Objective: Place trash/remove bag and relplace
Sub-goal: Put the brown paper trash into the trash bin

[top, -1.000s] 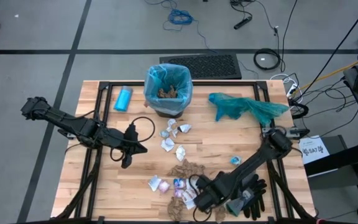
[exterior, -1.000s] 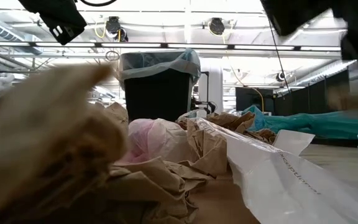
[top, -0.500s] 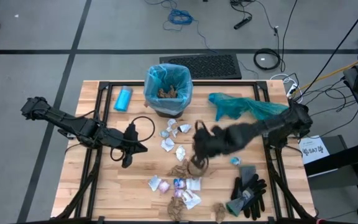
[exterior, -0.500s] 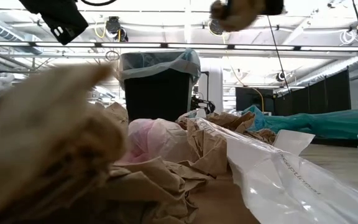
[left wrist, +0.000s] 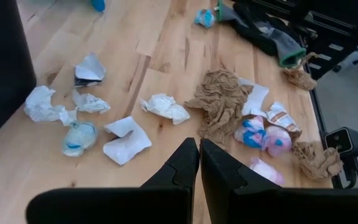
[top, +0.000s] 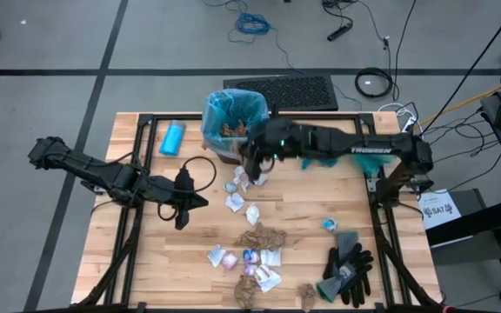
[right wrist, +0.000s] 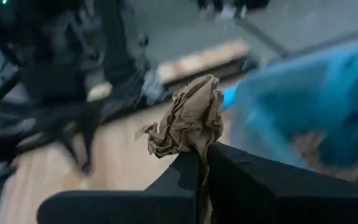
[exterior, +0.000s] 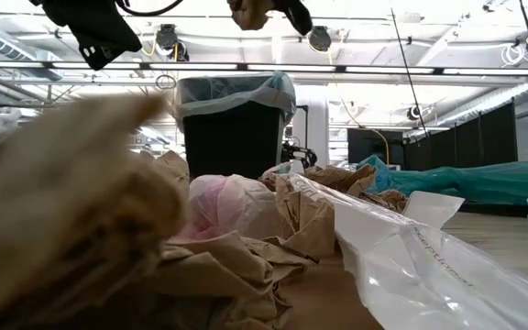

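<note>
While the right gripper (top: 252, 155), jaws clamped on a brown paper wad (right wrist: 188, 121), hangs beside the bin's (top: 236, 130) lower right rim at upper centre of the high view, some brown paper already lies inside the pale blue bag (top: 214, 107) lining it. Most of the trash (top: 249, 252) is yet to be collected, scattered across the middle and lower centre of the surface (top: 146, 261). The bag swap looks not yet begun. The left gripper (top: 181, 216), jaws together and empty, waits centre-left, leaving open room around the bin.
</note>
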Robot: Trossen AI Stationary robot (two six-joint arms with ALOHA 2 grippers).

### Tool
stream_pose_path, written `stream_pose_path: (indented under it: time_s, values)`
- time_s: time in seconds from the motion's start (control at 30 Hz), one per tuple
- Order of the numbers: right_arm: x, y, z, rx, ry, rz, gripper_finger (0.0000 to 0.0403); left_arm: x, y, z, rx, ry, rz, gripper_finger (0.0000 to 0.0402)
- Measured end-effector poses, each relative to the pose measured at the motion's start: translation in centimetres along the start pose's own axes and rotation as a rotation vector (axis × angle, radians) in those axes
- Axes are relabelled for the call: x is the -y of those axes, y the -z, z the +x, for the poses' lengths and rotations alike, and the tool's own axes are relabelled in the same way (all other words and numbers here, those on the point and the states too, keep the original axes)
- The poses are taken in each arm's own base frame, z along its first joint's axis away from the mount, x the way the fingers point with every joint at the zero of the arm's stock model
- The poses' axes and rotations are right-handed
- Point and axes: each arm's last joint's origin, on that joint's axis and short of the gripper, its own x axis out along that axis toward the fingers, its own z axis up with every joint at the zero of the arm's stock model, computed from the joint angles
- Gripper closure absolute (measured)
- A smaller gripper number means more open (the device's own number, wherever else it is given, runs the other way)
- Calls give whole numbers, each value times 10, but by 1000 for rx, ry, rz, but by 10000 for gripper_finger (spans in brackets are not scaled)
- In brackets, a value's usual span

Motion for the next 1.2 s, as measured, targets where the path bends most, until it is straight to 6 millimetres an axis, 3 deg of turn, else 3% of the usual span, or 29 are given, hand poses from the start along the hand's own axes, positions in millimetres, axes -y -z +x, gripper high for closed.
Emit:
stream_pose_path:
  time_s: [0.17,0.47,0.67,0.9,1.1,1.2]
  values:
    - [37,-12,14,80,80,-57,401,-1,0,0,16,-29,-47,379]
    - [94,-10,51,128,196,-12,396,-1,-1,0,31,-33,-54,379]
    - [100,-9,64,184,149,-10,332,0,-2,0,32,-33,-55,379]
    - [103,-10,63,185,158,-3,258,-1,-1,0,30,-34,-56,379]
    - [102,-12,58,93,121,31,239,-1,-2,0,31,-34,-56,379]
    - [104,-9,57,54,188,-2,239,-1,-2,0,31,-33,-56,379]
